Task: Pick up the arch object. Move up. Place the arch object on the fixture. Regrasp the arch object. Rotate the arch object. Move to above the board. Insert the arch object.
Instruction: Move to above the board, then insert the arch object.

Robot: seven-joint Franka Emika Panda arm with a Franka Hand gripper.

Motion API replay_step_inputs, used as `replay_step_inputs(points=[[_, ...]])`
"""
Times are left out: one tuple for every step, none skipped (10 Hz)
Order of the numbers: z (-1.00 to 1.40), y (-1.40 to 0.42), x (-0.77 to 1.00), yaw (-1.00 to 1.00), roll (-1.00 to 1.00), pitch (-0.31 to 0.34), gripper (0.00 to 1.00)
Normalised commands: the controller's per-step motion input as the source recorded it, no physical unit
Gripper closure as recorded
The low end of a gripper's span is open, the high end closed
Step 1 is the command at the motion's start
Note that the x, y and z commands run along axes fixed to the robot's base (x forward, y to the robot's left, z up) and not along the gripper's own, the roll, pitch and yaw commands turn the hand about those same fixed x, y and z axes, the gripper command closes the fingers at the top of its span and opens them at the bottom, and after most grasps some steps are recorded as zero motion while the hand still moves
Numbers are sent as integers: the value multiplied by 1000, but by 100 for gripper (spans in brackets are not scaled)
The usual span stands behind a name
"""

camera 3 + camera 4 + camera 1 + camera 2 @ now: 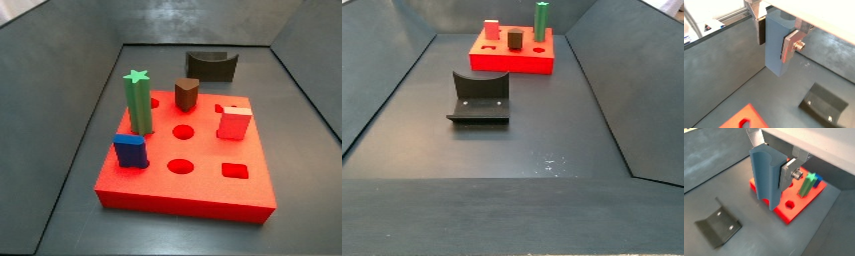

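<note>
In both wrist views my gripper [776, 42] is shut on the arch object [777, 47], a long slate blue-grey prism hanging upright between the fingers [791, 46], well above the floor. Its curved groove shows in a wrist view [765, 175], where the gripper [771, 173] hangs over the floor between the red board [794, 205] and the fixture. The fixture lies on the floor apart from it in both wrist views [824, 102] [717, 223]. Both side views show the fixture [209, 66] [480, 95] and the board [201, 190] [513, 66], but neither the gripper nor the arch object.
On the board stand a green star-topped post [138, 105], a short blue block [130, 150], a brown peg [186, 95] and a red block [234, 122]. Several shaped holes are open. Dark sloping walls enclose the floor [502, 150].
</note>
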Motion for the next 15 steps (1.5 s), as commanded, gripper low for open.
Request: replay_step_inputs(points=[[202,-1000,126,4,0,94,100],[206,-1000,138,10,3,115,100],[210,-1000,157,8,-8,133,100],[209,-1000,175,10,5,134,100],[205,-948,193,11,8,135,100],[135,-582,145,3,13,135,100],[100,-411,125,12,15,126,100],[55,-209,85,10,21,96,100],[0,14,-63,0,-41,-66,100],[-360,-3,309,-71,7,84,100],[-463,-69,703,-129,0,69,100],[-497,0,837,-129,-66,16,100],[-531,-14,974,-120,-7,1,100],[-574,0,1000,-57,0,0,100],[-503,0,1000,0,0,0,100]])
